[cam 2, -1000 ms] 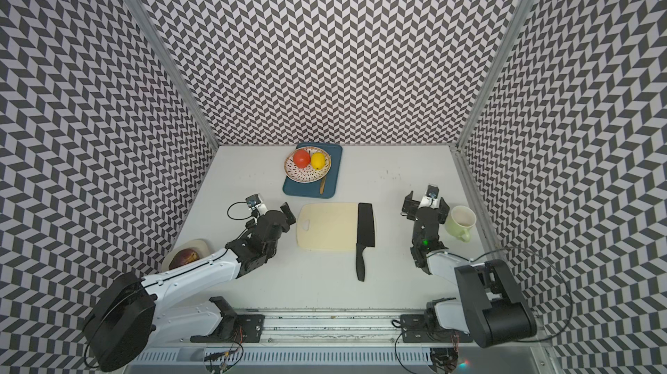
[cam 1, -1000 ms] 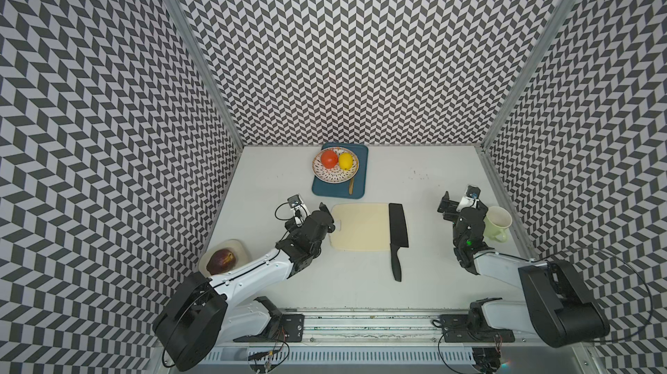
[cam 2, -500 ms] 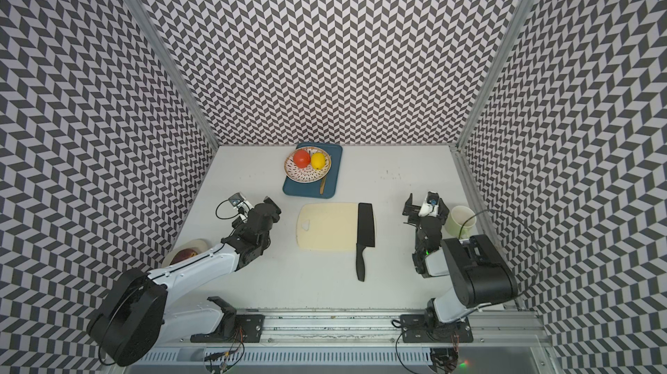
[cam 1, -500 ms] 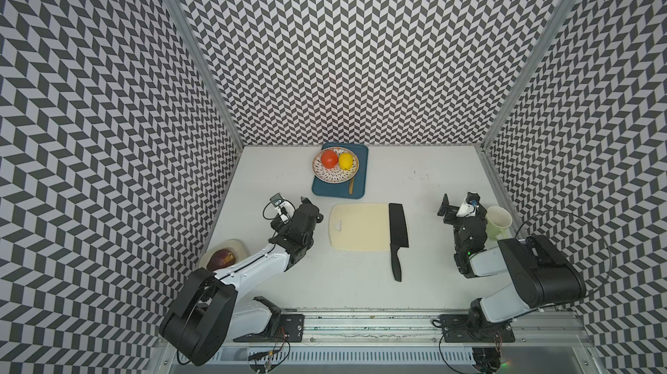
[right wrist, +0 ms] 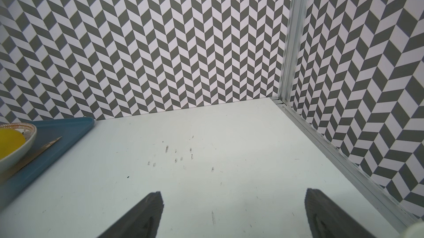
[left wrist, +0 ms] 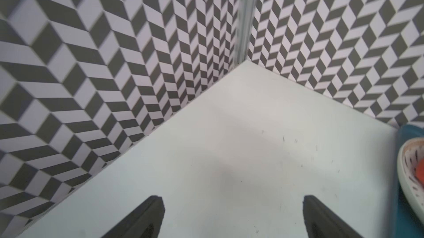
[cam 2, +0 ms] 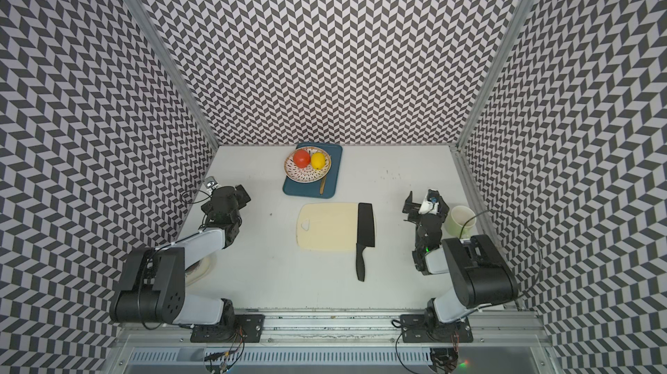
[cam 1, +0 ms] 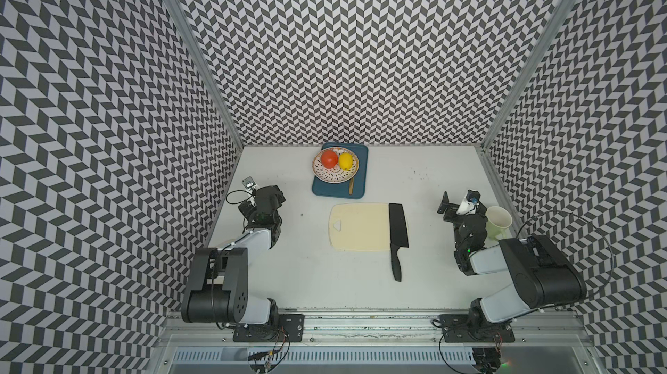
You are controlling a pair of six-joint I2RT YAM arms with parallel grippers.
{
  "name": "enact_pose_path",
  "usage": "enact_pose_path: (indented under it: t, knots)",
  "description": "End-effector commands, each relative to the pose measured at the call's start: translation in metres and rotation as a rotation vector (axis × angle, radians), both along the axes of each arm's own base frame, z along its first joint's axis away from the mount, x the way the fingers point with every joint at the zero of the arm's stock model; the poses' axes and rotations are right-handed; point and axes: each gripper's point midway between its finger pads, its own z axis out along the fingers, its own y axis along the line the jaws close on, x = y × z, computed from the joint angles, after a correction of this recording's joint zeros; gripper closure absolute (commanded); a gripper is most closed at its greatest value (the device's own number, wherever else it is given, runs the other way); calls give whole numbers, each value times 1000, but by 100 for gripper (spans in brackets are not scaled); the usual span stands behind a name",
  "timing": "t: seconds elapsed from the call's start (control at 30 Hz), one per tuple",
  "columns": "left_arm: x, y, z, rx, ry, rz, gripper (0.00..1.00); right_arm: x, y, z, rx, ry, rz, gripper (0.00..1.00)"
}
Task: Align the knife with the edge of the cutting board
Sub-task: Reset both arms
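The black knife (cam 1: 398, 230) (cam 2: 365, 226) lies along the right short edge of the cream cutting board (cam 1: 357, 226) (cam 2: 325, 226). Its blade rests on the board and its handle sticks out past the board's near edge. My left gripper (cam 1: 276, 193) (cam 2: 243, 193) (left wrist: 232, 202) is open over bare table near the left wall, well clear of the board. My right gripper (cam 1: 445, 208) (cam 2: 409, 206) (right wrist: 234, 196) is open and empty to the right of the knife. Neither wrist view shows the knife or the board.
A dark blue tray (cam 1: 359, 190) (right wrist: 57, 147) at the back holds a patterned plate (cam 1: 335, 173) with a red and a yellow fruit, plus a small wooden utensil (cam 1: 351, 185). A pale cup (cam 1: 498, 222) stands by the right arm. A dish (cam 2: 204, 267) lies under the left arm.
The left arm has drawn back from the board's left end toward the left wall. The right gripper has hardly moved. Knife and board have not moved.
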Motion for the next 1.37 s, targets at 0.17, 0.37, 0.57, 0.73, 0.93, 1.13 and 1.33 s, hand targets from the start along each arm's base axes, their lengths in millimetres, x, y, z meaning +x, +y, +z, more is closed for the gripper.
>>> enact_pose_path:
  t: [0.17, 0.37, 0.57, 0.73, 0.93, 1.13, 1.33]
  knots:
    - [6, -41, 16, 144, -174, -290, 0, 3, -2, 15, 15, -52, -3, 0]
    - [-16, -55, 14, 185, -264, -338, 0, 3, -1, 15, 16, -51, -3, 0]
    - [-22, -53, 17, 201, -300, -333, 0, 3, -2, 15, 15, -52, -3, 0]
    - [-20, -54, 15, 193, -284, -340, 0, 3, -1, 16, 16, -53, -3, 0]
    - [-20, -54, 15, 193, -287, -340, 0, 3, -2, 16, 15, -53, -3, 0]
    - [-20, -54, 15, 191, -284, -342, 0, 3, -2, 16, 15, -52, -3, 0]
    - [-20, -54, 15, 192, -286, -343, 0, 3, -1, 16, 15, -53, -2, 0]
